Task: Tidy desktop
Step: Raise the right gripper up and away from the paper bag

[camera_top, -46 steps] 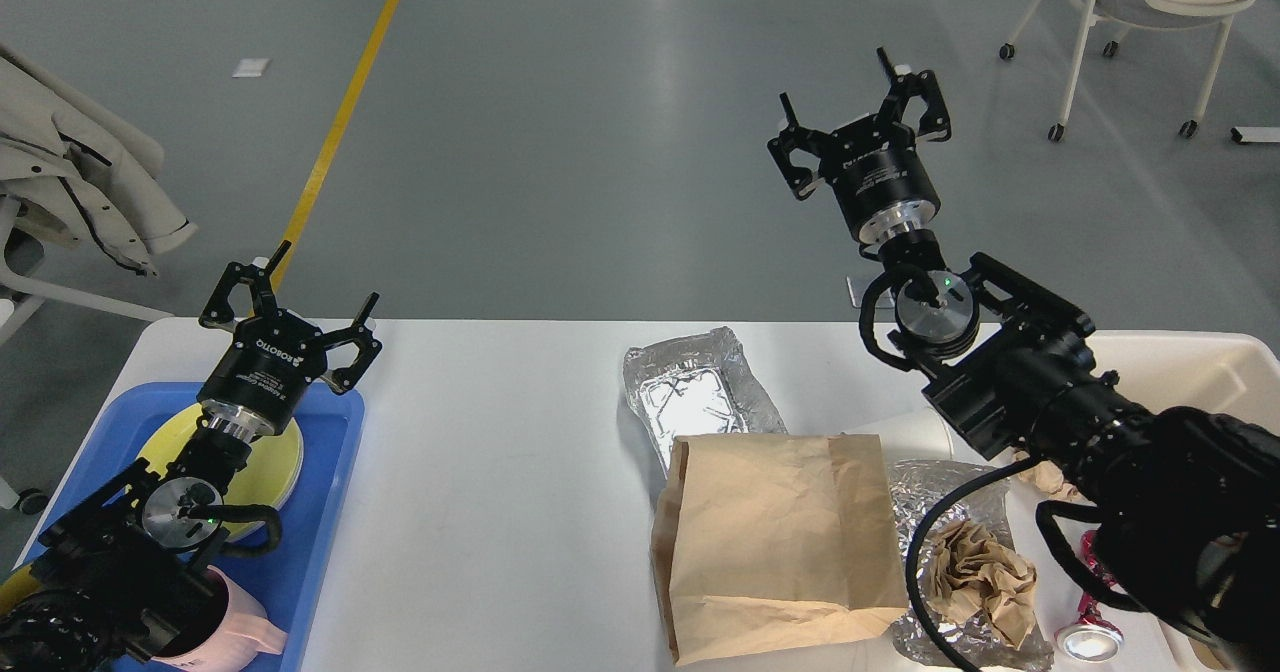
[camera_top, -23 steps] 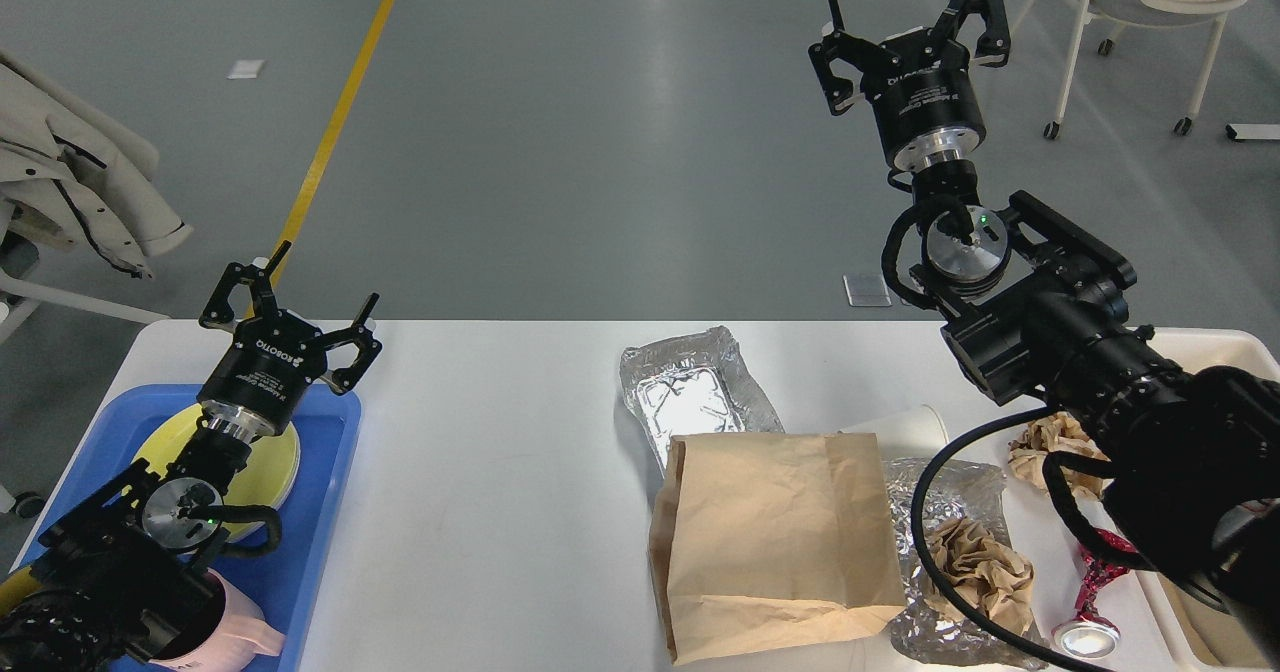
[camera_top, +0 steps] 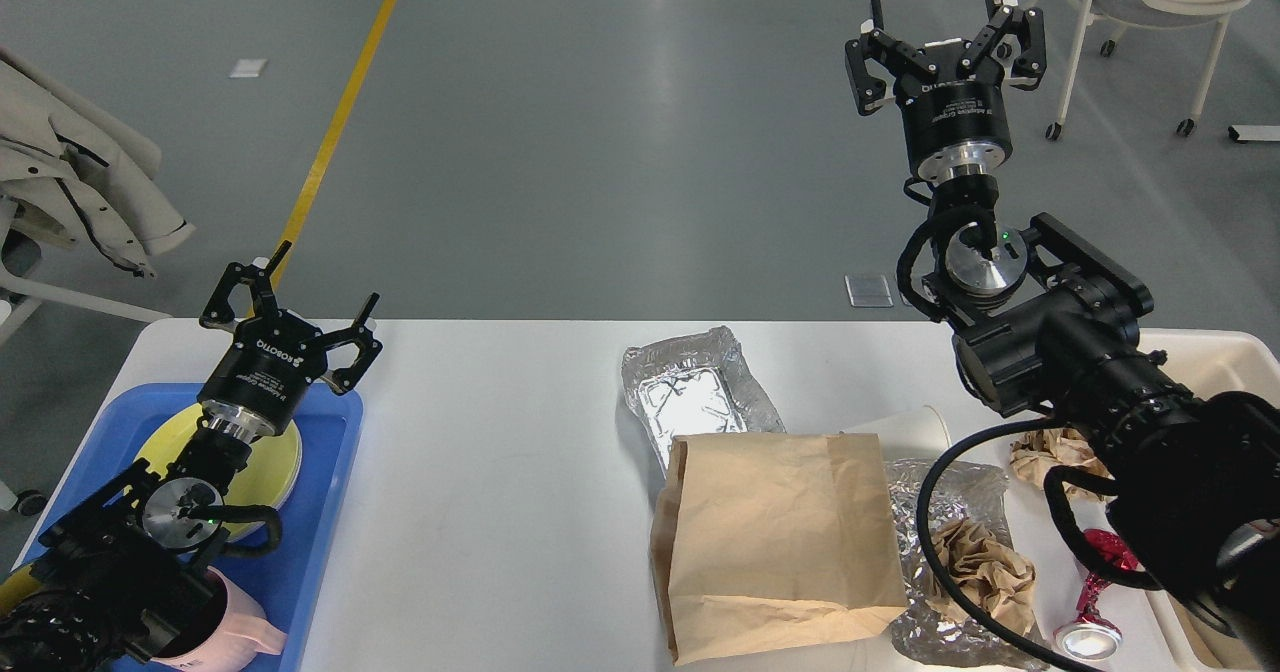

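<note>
The desk (camera_top: pixel 500 472) fills the lower frame, litter crowding its lower right. Both claws are spread and empty: the right claw (camera_top: pixel 945 27) high at upper right, the left claw (camera_top: pixel 290 312) above the tray (camera_top: pixel 325 512). Descending, the right arm's dangling cable could snag the bag (camera_top: pixel 775 542) or drag foil (camera_top: pixel 700 392).

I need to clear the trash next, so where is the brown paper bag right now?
In the head view, the brown paper bag lies flat on the desktop, right of centre near the front edge, overlapping the foil tray behind it.
</note>
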